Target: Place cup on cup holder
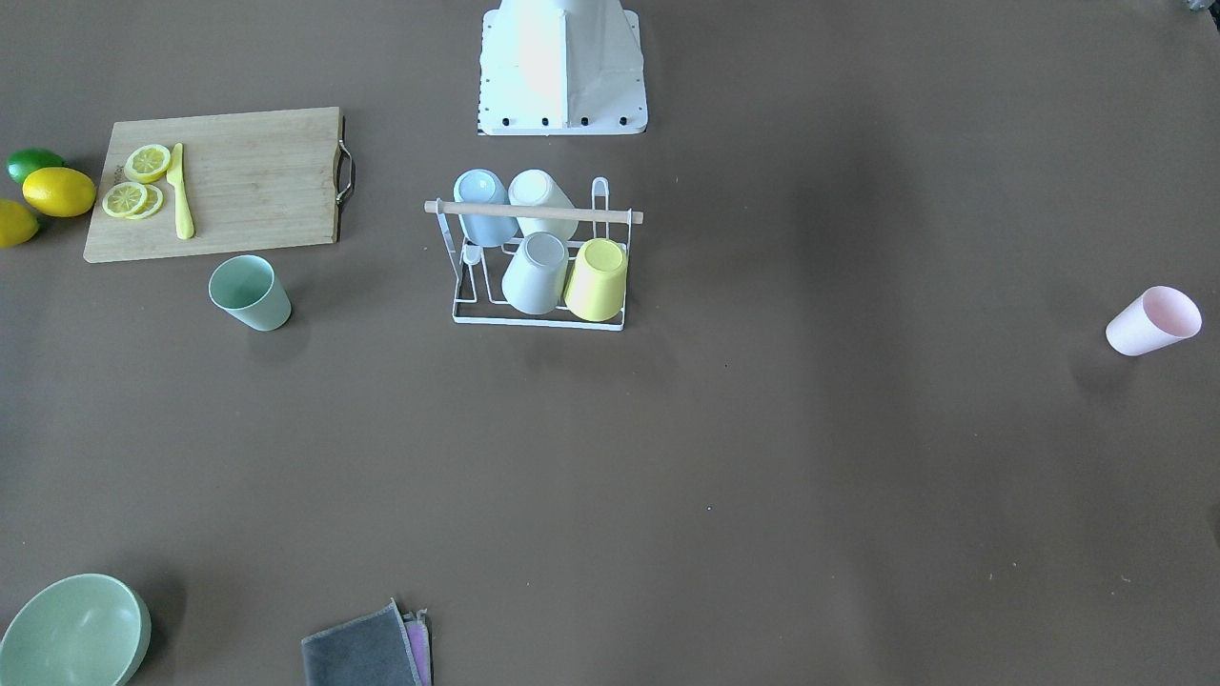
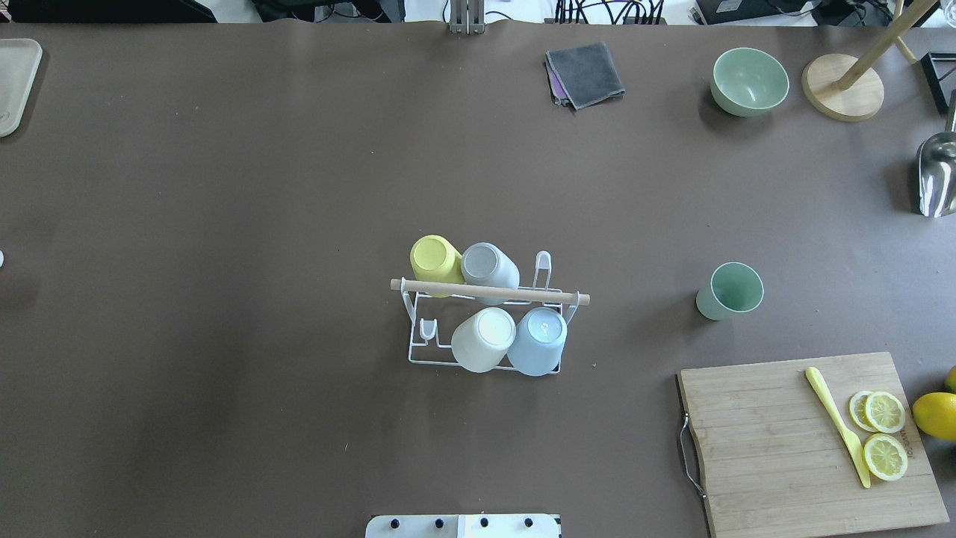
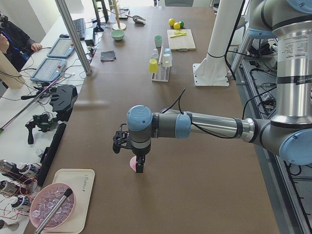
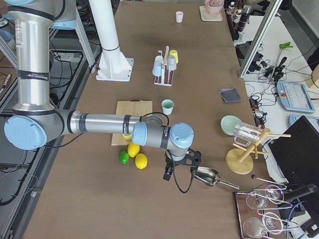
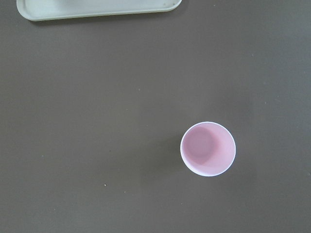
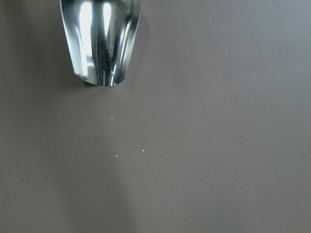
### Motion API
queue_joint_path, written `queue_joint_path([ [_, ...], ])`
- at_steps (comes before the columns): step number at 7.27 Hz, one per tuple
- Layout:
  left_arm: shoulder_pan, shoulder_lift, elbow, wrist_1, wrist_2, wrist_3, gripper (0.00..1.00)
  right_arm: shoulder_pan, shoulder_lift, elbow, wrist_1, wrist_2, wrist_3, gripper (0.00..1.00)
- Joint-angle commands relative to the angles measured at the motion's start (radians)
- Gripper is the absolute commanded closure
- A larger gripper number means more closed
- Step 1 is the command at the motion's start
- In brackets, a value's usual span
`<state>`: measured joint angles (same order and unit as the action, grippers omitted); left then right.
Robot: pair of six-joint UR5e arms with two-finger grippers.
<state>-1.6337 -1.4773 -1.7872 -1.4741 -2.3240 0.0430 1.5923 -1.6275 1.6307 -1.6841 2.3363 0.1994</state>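
The cup holder [image 1: 534, 211], a white wire rack with a wooden rod, stands mid-table and carries several upside-down cups; it also shows in the overhead view [image 2: 489, 292]. A pink cup [image 5: 208, 148] stands upright near the table's left end [image 1: 1153, 321]. A green cup [image 2: 730, 291] stands upright between the rack and the cutting board. My left gripper [image 3: 138, 168] hangs just above the pink cup [image 3: 131, 165], seen only from the side, so I cannot tell whether it is open. My right gripper [image 4: 168, 174] hovers near the metal scoop; it is open.
A cutting board [image 2: 784, 441] with lemon slices and a yellow knife lies at the right, whole lemons [image 1: 59, 191] beside it. A green bowl [image 2: 749, 81], a grey cloth [image 2: 585, 73], a metal scoop [image 6: 99, 39] and a white tray [image 5: 97, 7] sit around the edges.
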Motion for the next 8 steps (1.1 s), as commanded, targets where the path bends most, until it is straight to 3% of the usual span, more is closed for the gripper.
queue_joint_path([
  [1, 0.000, 0.000, 0.006, 0.000, 0.000, 0.002, 0.02, 0.000, 0.000, 0.001, 0.000, 0.000, 0.000, 0.00],
  [5, 0.000, 0.000, 0.014, -0.017, 0.000, 0.000, 0.02, 0.000, 0.000, 0.001, 0.001, 0.002, 0.000, 0.00],
  [8, 0.000, 0.002, 0.028, -0.107, 0.000, 0.000, 0.02, 0.000, 0.000, 0.000, 0.001, 0.000, 0.002, 0.00],
])
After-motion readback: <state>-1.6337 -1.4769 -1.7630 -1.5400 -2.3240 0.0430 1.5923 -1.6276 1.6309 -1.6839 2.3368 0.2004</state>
